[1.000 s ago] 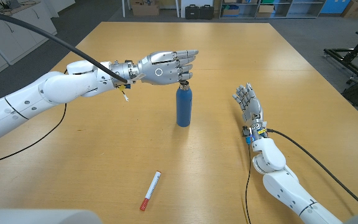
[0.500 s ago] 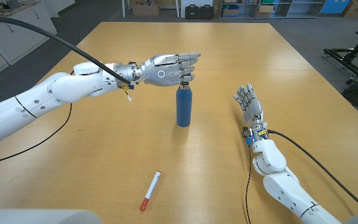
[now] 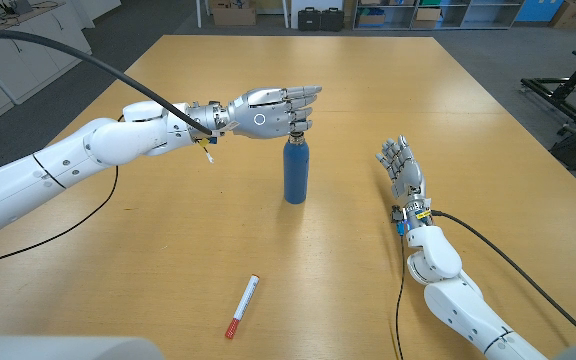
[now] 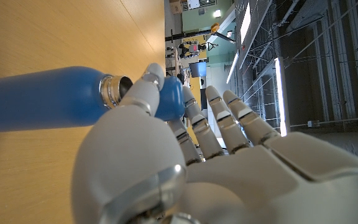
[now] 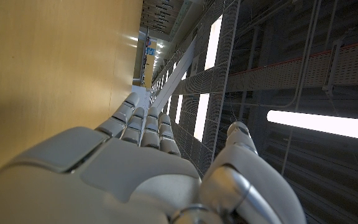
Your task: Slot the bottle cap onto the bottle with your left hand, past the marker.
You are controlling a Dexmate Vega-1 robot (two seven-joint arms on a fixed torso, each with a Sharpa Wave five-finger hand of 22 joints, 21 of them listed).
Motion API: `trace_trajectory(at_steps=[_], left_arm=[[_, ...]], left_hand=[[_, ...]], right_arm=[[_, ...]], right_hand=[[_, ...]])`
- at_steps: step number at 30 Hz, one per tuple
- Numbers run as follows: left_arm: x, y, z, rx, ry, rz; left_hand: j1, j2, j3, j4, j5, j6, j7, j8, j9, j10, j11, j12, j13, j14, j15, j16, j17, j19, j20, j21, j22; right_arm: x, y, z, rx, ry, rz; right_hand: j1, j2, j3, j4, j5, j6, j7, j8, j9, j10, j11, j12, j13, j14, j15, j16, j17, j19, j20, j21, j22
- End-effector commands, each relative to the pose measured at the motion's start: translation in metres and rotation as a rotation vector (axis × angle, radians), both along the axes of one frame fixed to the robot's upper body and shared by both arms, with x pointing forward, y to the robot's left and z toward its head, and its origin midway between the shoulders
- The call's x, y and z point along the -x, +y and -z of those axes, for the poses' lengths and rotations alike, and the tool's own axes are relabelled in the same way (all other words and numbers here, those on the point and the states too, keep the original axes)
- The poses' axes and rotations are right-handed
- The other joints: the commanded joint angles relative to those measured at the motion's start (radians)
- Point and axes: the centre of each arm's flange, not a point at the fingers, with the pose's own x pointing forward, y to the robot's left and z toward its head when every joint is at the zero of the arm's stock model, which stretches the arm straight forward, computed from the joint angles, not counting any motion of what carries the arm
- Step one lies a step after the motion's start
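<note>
Upright near the middle of the table (image 3: 448, 90): a blue bottle (image 3: 295, 172), silver neck bare at the top. Directly over that neck, off the tabletop, the left hand (image 3: 268, 108), reached in from the left edge on a long white arm. Pinched between thumb and a fingertip there — the blue bottle cap (image 4: 169, 99), hanging just beside the open mouth in the left wrist view, not yet seated on it; whether cap and rim actually touch, impossible to tell. Remaining fingers (image 4: 225, 121) stretched out straight and side by side, nothing in them.

Toward the near edge, a little left of the bottle and well apart from it: a marker (image 3: 242, 305) with a white barrel and red end, lying flat at a slant, untouched by either hand.

Over by the right edge, the right hand (image 3: 400, 167), standing up from the tabletop with fingers pointing toward the far edge, slightly spread, gently curved — nothing held. Well apart from the bottle. Same loose, unclosed fingers seen in the right wrist view, thumb set off to one side.

Black cables along both arms, one looping across the tabletop near the left edge, another trailing off past the right forearm.
</note>
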Motion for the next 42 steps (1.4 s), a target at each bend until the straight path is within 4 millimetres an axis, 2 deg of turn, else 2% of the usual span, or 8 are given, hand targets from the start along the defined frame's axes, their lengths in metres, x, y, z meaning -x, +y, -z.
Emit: trace_trajectory(at_steps=[1, 21, 42], left_arm=[[-0.006, 0.001, -0.001, 0.011, 0.014, -0.001], [-0.013, 0.008, 0.002, 0.039, 0.054, 0.0], [-0.01, 0.004, 0.004, 0.036, 0.064, 0.013]], left_hand=[[-0.005, 0.005, 0.04, 0.035, 0.004, 0.113, -0.008, 0.029, 0.003, 0.069, -0.063, 0.0, 0.004, 0.011, -0.16, -0.001, 0.004, -0.004, -0.063, -0.002, 0.002], [-0.008, 0.006, 0.042, 0.037, 0.004, 0.113, -0.008, 0.031, 0.004, 0.068, -0.063, -0.001, 0.004, 0.015, -0.16, 0.0, 0.005, -0.001, -0.064, 0.0, 0.002], [-0.01, 0.009, 0.045, 0.038, 0.004, 0.114, -0.008, 0.033, 0.004, 0.068, -0.063, -0.001, 0.004, 0.022, -0.16, 0.002, 0.006, 0.005, -0.066, 0.002, 0.002]], right_arm=[[-0.001, -0.001, 0.0, 0.001, 0.006, 0.002], [-0.009, 0.002, 0.002, 0.008, 0.03, -0.008], [-0.011, 0.002, 0.006, 0.007, 0.037, -0.013]], right_hand=[[-0.003, 0.004, -0.004, 0.001, 0.01, 0.008, 0.002, 0.001, 0.004, 0.008, -0.003, 0.002, 0.004, 0.008, 0.003, 0.002, 0.005, 0.012, -0.002, -0.001, 0.004], [-0.003, 0.004, -0.005, 0.001, 0.01, 0.008, 0.001, 0.0, 0.004, 0.008, -0.002, 0.002, 0.004, 0.009, 0.004, 0.002, 0.005, 0.012, -0.001, -0.005, 0.004], [-0.003, 0.005, -0.005, 0.001, 0.01, 0.008, 0.001, 0.0, 0.004, 0.009, -0.003, 0.002, 0.004, 0.009, 0.003, 0.001, 0.005, 0.015, -0.001, -0.007, 0.004]])
